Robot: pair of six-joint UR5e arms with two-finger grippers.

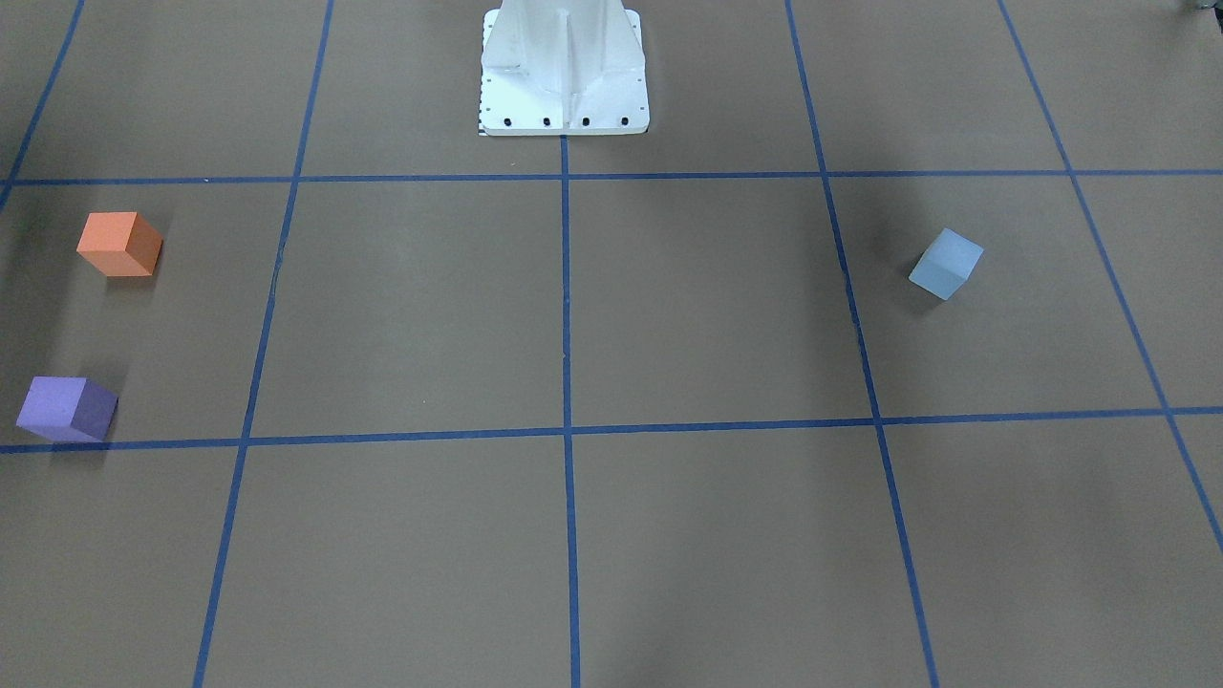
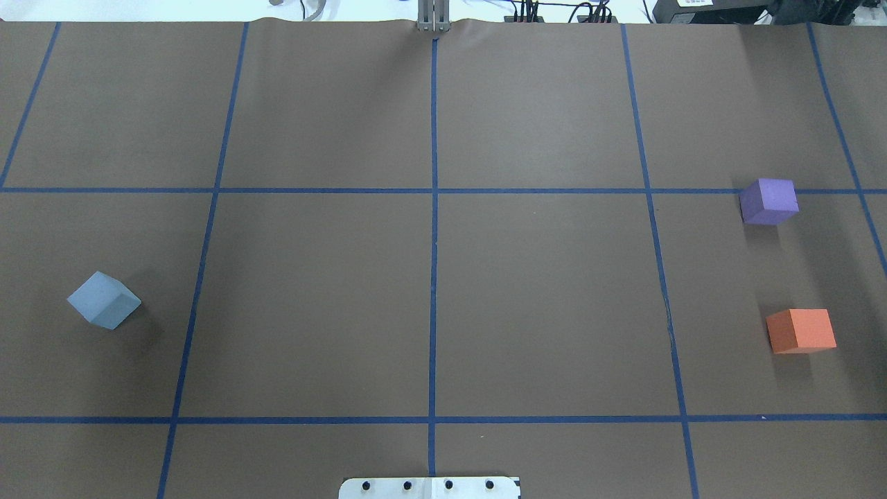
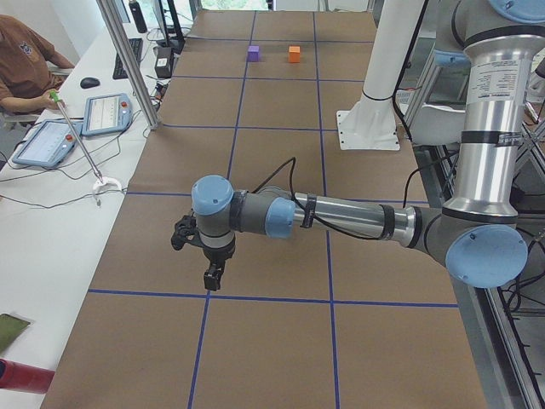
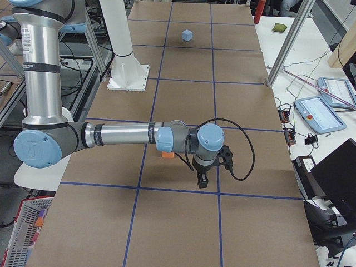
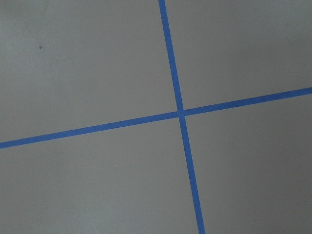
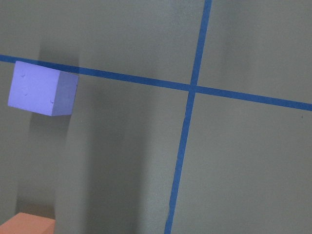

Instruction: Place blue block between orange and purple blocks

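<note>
The blue foam block (image 2: 104,300) looked light, slightly soft and grippy, best pinched across opposite flat faces; whether the left fingers (image 3: 210,279) or right fingers (image 4: 203,179) stood parted, I couldn't tell.

Your setup reads as a robotics lab. What shows it:
- a table (image 2: 312,277) wrapped in brown paper and marked with a blue tape grid (image 2: 434,277)
- a white pedestal (image 1: 564,96) bolted to the table
- two jointed industrial arms reaching over it, the left arm (image 3: 341,217) and the right arm (image 4: 122,135)
- aluminium frame posts (image 3: 128,64) at the table edge
- two teach pendants (image 3: 106,113) on the white bench (image 3: 34,221) alongside, plus a mouse (image 3: 89,83) and loose cables (image 3: 51,200)
- a person (image 3: 25,64) seated at that bench
- more wiring (image 2: 554,14) bunched along the far edge in the overhead view
</note>
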